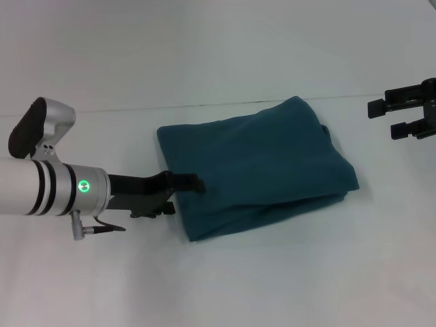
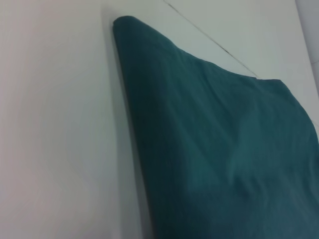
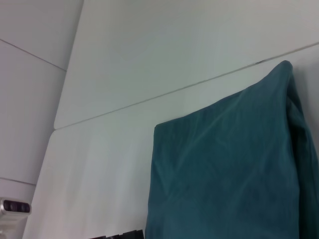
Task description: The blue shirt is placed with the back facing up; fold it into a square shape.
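Observation:
The blue shirt (image 1: pixel 259 167) lies folded into a rough square in the middle of the white table (image 1: pixel 286 279), plain side up, its layers showing along the near and right edges. It takes up the right side of the left wrist view (image 2: pixel 219 149) and the lower right of the right wrist view (image 3: pixel 224 169). My left gripper (image 1: pixel 188 196) is at the shirt's left edge, open, its upper finger (image 1: pixel 187 181) lying over the cloth and the lower one just off it. Off to the far right, my right gripper (image 1: pixel 383 118) hangs open above the table, well away from the shirt.
A seam (image 1: pixel 136 107) runs across the table behind the shirt. The left arm's silver wrist (image 1: pixel 68 191) reaches in from the left. Bare table lies in front of and to both sides of the shirt.

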### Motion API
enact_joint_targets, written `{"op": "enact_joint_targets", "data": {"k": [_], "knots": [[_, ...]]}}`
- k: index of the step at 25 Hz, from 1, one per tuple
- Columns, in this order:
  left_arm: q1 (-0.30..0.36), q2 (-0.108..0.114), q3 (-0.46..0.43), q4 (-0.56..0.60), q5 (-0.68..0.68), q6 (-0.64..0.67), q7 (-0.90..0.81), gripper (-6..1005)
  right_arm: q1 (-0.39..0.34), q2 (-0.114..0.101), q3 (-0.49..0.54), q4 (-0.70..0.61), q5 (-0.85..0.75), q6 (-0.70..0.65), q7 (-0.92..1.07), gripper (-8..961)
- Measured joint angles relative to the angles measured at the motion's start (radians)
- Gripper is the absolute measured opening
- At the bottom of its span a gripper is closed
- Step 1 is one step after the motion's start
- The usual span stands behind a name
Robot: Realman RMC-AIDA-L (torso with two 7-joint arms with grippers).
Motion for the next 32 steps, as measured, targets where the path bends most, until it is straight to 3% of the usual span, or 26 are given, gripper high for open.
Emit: {"op": "enact_joint_targets", "data": {"k": [9,17,23,32], "knots": [[-0.016,-0.012,0.001,-0.031,0.003,-0.014,0.002,839,0.000,0.002,0.002,0.005,0.003,0.005,-0.002,915],[-0.072,-0.013,0.016,-0.096,0.010,-0.058,0.003,800,0.000,0.004,0.006,0.009,0.007,0.006,-0.004,915],[-0.073,-0.014,0.024,-0.079,0.024,-0.052,0.008,770,0.000,0.005,0.025,0.009,0.010,0.001,-0.004,915],[-0.074,-0.017,0.028,-0.080,0.026,-0.056,0.007,398,0.000,0.005,0.033,0.009,0.011,0.001,-0.001,914]]}}
